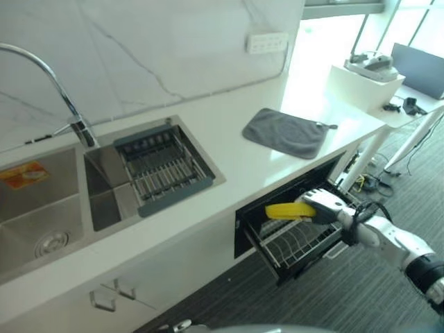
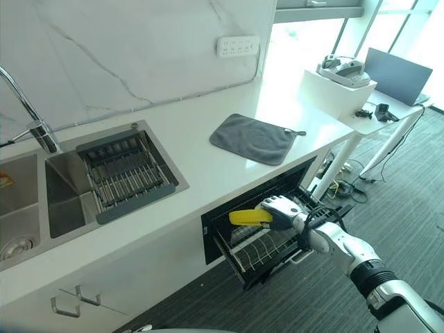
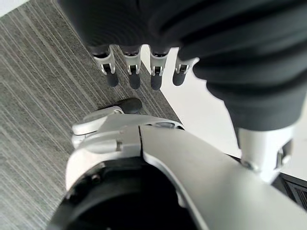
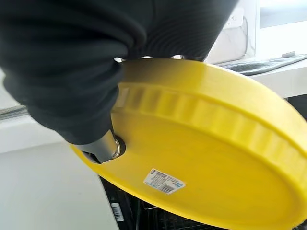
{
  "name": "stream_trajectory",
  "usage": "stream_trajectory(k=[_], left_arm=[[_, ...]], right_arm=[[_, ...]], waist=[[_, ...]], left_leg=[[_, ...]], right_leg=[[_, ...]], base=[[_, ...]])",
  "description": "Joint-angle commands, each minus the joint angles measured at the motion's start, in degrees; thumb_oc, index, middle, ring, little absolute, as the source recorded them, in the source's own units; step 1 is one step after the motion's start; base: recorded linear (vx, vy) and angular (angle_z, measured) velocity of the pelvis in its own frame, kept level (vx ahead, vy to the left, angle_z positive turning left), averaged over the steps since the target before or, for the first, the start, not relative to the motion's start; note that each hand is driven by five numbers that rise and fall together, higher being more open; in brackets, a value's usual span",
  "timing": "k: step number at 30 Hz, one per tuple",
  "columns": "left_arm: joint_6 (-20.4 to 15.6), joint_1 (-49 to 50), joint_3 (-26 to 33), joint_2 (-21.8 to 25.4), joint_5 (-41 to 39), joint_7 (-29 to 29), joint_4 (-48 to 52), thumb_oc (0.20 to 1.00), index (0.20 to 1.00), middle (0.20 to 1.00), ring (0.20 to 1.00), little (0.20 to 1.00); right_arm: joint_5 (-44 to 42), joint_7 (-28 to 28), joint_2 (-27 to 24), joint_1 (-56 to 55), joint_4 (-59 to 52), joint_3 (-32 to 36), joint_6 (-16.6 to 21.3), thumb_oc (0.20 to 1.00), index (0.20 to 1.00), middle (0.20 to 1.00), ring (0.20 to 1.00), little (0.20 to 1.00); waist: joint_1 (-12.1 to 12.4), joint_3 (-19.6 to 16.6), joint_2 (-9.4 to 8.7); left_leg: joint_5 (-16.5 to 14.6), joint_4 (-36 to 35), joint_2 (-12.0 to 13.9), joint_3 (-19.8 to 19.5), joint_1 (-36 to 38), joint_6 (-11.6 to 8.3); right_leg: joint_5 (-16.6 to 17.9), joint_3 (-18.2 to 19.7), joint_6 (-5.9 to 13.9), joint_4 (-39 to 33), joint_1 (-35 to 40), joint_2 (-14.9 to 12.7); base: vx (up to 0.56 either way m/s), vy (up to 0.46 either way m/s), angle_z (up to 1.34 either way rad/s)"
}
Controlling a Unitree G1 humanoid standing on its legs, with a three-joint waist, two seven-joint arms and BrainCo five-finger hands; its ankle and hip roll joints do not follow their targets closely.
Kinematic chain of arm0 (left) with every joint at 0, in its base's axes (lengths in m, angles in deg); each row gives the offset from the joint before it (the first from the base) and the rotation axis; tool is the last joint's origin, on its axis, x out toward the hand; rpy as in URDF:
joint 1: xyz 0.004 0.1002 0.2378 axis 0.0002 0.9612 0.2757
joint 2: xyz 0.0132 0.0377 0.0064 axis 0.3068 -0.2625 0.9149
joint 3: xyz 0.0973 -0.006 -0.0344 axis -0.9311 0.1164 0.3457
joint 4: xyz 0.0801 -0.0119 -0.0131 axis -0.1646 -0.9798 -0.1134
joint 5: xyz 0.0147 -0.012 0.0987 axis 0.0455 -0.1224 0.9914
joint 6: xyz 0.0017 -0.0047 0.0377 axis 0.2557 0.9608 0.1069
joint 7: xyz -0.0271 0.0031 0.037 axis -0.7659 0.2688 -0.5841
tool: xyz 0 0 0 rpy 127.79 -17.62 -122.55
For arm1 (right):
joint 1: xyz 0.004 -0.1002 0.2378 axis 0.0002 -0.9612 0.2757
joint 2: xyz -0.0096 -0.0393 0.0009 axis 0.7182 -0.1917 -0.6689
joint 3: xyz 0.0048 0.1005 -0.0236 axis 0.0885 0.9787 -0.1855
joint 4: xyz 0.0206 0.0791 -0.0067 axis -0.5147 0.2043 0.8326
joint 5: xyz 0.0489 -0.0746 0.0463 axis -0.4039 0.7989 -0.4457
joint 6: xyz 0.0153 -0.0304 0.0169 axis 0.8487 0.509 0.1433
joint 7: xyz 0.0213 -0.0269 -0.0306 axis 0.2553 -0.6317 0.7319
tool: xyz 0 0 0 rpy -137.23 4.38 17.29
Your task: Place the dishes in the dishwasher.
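A yellow plate (image 1: 288,211) is held roughly upright over the pulled-out dishwasher rack (image 1: 300,243) under the counter. My right hand (image 1: 323,206) is shut on the plate's right rim; the right wrist view shows the plate's underside (image 4: 201,158) with a label, pinched by the thumb (image 4: 103,146). The rack's wire tines (image 2: 267,246) below the plate look bare. My left hand (image 3: 136,72) hangs over grey carpet with its fingers straight, holding nothing.
The white counter (image 1: 229,149) carries a grey cloth (image 1: 286,132). A double sink (image 1: 48,208) with a tap holds a dark drying rack (image 1: 164,166). White desks (image 1: 378,97) with gear stand at the right.
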Motion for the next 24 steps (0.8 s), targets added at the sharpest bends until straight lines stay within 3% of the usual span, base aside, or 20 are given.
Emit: stream_trajectory(k=[1, 8, 15, 19, 24], left_arm=[[-0.7, -3.4, -2.6, 2.4, 2.2, -0.3, -0.8, 1.000, 1.000, 1.000, 1.000, 1.000], [-1.6, -6.2, -5.3, 4.1, -0.8, -1.2, 0.4, 1.000, 1.000, 1.000, 1.000, 1.000], [-1.8, -12.5, -8.4, 6.0, -5.4, -0.8, 1.8, 1.000, 1.000, 1.000, 1.000, 1.000], [-4.3, -15.1, -10.5, 6.0, -5.6, -0.8, 1.0, 1.000, 1.000, 1.000, 1.000, 1.000], [-5.7, -18.4, -11.8, 6.2, -7.0, 0.4, 1.7, 1.000, 1.000, 1.000, 1.000, 1.000]], right_arm=[[1.1, 9.6, -0.2, 5.9, 0.7, -0.4, -1.9, 0.200, 0.200, 0.200, 0.200, 0.200], [3.8, 18.1, 1.9, 11.8, 8.7, -3.0, -5.3, 0.200, 0.200, 0.200, 0.200, 0.200], [4.1, 24.6, 1.3, 21.3, 16.9, -5.7, -7.1, 0.200, 0.200, 0.200, 0.200, 0.200], [3.2, 23.9, 1.7, 30.3, 23.8, -9.5, -6.6, 0.200, 0.200, 0.200, 0.200, 0.200], [-0.4, 22.9, 1.6, 37.1, 24.5, -13.4, -8.5, 0.200, 0.200, 0.200, 0.200, 0.200]], waist=[[2.4, 1.0, -1.40], [3.4, 6.2, 0.55], [4.6, 14.1, 3.42], [6.5, 17.3, 4.59], [6.9, 21.7, 5.42]], left_leg=[[-1.4, 0.3, 0.3, -1.4, 2.0, 0.95], [-3.8, 9.5, -0.3, -4.3, -3.2, 2.19], [-2.9, 12.6, -1.3, -7.8, -9.6, 2.79], [-2.4, 13.1, -2.2, -9.5, -13.1, 3.13], [-0.9, 14.2, -2.8, -9.8, -18.3, 3.71]], right_leg=[[-1.0, -4.1, 0.33, 4.7, 1.0, -3.0], [-3.7, -2.3, -0.66, 13.4, -3.7, -4.9], [-4.1, -1.6, -0.76, 18.1, -9.0, -6.5], [-4.4, -2.0, -1.09, 18.8, -11.5, -6.6], [-3.5, -1.7, -1.23, 21.0, -17.2, -6.7]], base=[[0.08, -0.016, 0.06], [-0.04, -0.017, 0.11], [-0.15, 0.010, 0.07], [-0.14, -0.018, 0.14], [-0.13, 0.010, 0.05]])
